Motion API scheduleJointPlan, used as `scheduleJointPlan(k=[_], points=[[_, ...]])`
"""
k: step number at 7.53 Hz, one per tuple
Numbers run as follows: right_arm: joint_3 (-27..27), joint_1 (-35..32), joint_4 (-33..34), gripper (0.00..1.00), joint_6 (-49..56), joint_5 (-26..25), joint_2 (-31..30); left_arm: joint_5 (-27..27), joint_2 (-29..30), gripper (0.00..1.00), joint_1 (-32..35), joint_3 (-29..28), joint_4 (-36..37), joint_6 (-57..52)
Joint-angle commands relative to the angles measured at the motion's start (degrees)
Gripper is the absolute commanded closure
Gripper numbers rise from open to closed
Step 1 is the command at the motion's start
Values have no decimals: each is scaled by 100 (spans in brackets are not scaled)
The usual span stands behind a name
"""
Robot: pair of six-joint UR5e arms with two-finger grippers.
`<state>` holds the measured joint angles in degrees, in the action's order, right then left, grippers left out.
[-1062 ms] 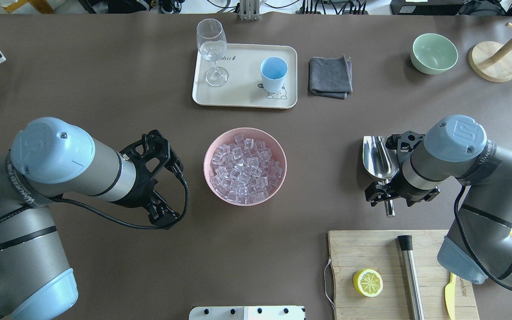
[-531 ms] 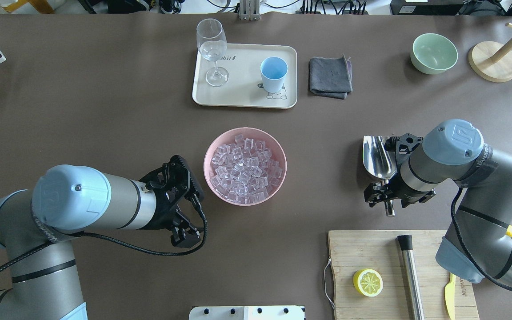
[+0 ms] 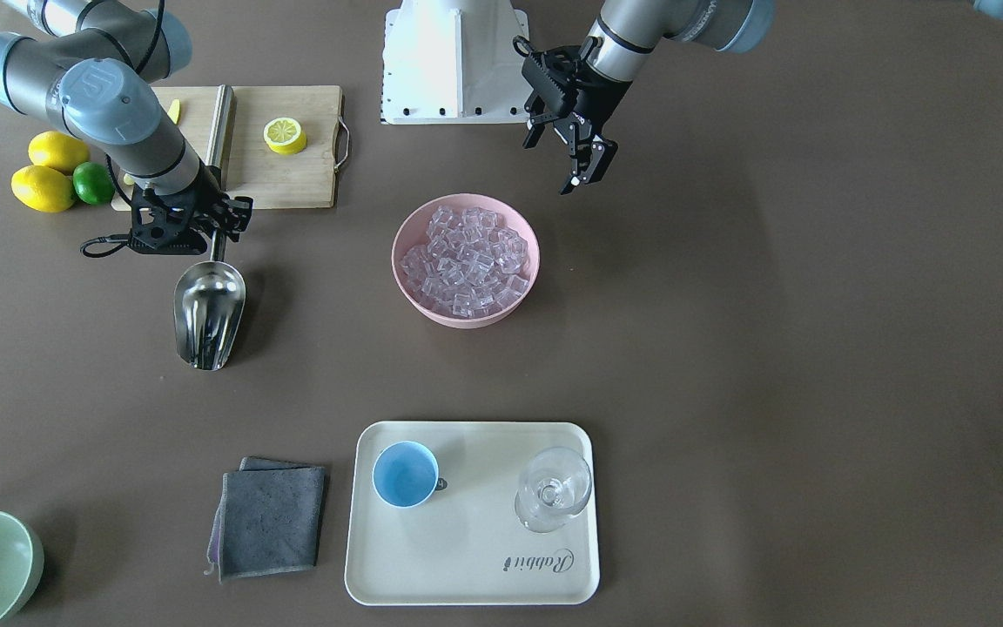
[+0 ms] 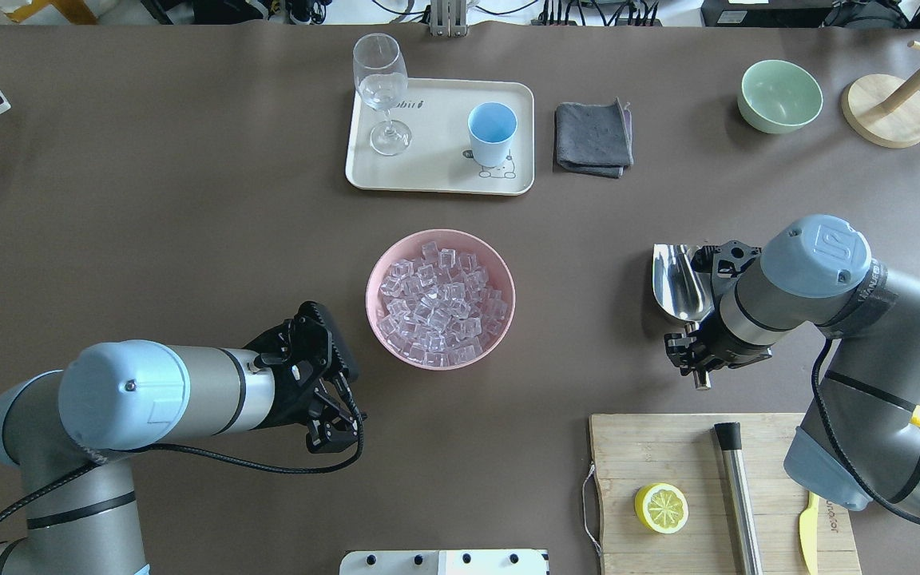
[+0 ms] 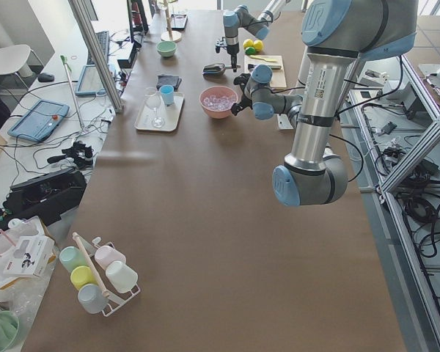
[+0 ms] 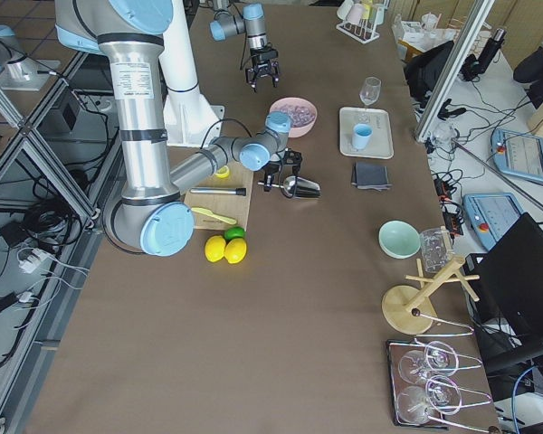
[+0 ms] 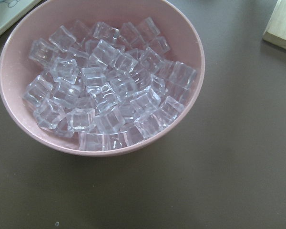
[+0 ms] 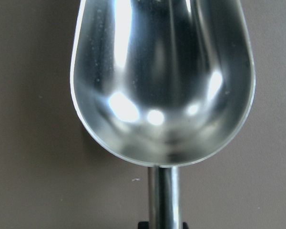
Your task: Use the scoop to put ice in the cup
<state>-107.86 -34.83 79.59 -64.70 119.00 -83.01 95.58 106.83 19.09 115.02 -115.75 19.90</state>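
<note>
The ice (image 4: 438, 303) fills a pink bowl (image 4: 370, 297) at mid-table, which also fills the left wrist view (image 7: 105, 90). My left gripper (image 4: 348, 395) is open and empty, just left of the bowl on its near side. The steel scoop (image 4: 676, 279) lies on the table to the right, trough pointing away from me. My right gripper (image 4: 695, 359) is shut on its rod handle; the right wrist view shows the empty trough (image 8: 162, 81) and black pads on either side of the rod. The light-blue cup (image 4: 492, 132) stands empty on a cream tray (image 4: 436, 182) at the back.
A clear stemmed glass (image 4: 380, 88) shares the tray. A grey cloth (image 4: 592, 137) and a pale-green bowl (image 4: 779, 96) lie to its right. A cutting board (image 4: 668, 447) near my right arm holds a lemon half (image 4: 660, 508), a steel cylinder (image 4: 735, 495) and a yellow knife (image 4: 807, 527).
My left arm has swung toward the table's near edge and right, bringing its gripper up beside the bowl. My right gripper's jaws have narrowed onto the scoop handle.
</note>
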Motion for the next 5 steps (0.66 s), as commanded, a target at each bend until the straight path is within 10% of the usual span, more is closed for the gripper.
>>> scheduleJointPlan(k=[1, 5], points=[[-42, -6, 4, 100, -7, 44, -5, -346, -30, 2, -10, -348, -483, 13], [-1093, -243, 1129, 100, 638, -69, -33, -547, 84, 2, 25, -935, -1034, 40]])
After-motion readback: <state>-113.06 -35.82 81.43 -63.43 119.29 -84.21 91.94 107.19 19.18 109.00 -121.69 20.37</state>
